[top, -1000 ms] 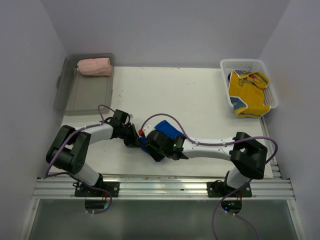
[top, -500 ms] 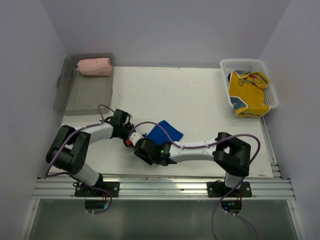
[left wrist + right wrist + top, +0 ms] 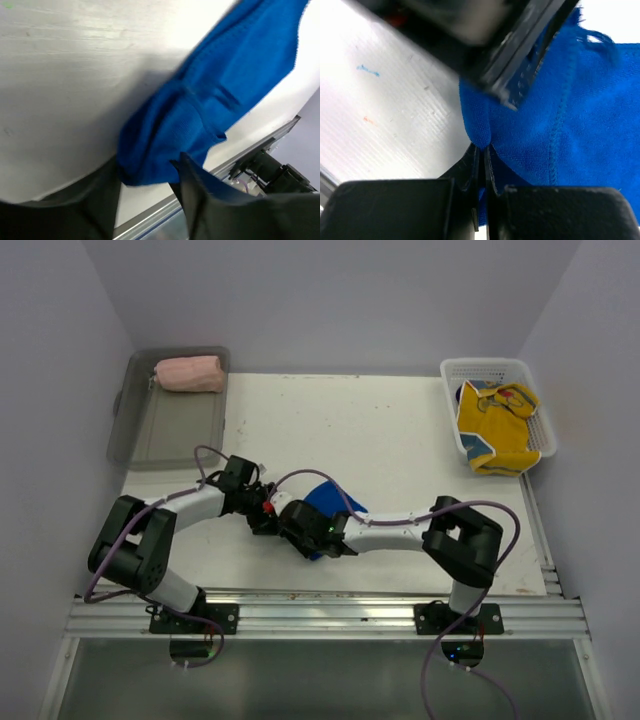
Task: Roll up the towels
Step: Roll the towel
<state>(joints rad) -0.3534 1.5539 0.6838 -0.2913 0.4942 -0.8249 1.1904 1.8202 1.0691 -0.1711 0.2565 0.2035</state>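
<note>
A blue towel lies bunched on the white table near its front edge, partly under the right arm. My left gripper reaches it from the left. In the left wrist view the left gripper is open, and the folded end of the blue towel sits between its fingers. My right gripper meets the same end. In the right wrist view the right gripper is shut, pinching a fold of the blue towel right under the left gripper's black body.
A grey bin at the back left holds a rolled pink towel. A white basket at the back right holds a crumpled yellow towel. The aluminium rail runs along the table's front edge.
The left gripper has opened and let go of the towel's end. The right gripper has closed on that end, and its arm has shifted slightly back toward the towel.
</note>
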